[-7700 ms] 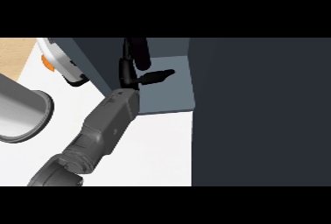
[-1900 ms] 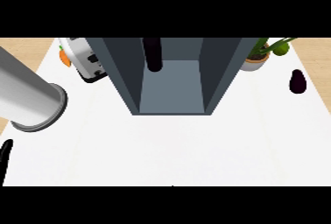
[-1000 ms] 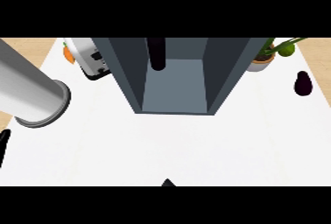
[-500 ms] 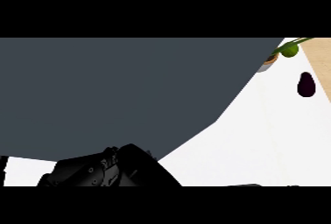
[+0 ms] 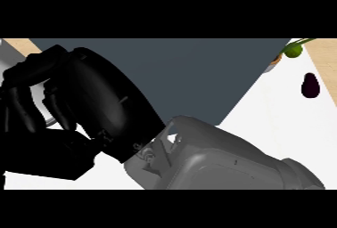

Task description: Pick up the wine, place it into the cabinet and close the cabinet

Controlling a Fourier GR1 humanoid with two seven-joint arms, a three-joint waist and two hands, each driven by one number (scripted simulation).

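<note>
Where earlier the cabinet (image 5: pixel 197 75) stood open with the wine inside, a hand (image 5: pixel 85 116) — fingers curled, holding nothing — now fills the view before its dark face — bottle hidden, door seemingly closing.

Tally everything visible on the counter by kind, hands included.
Hand: 1
Cabinet: 1
Eggplant: 1
Potted plant: 1
Grey cylinder: 1
Total: 5
</note>
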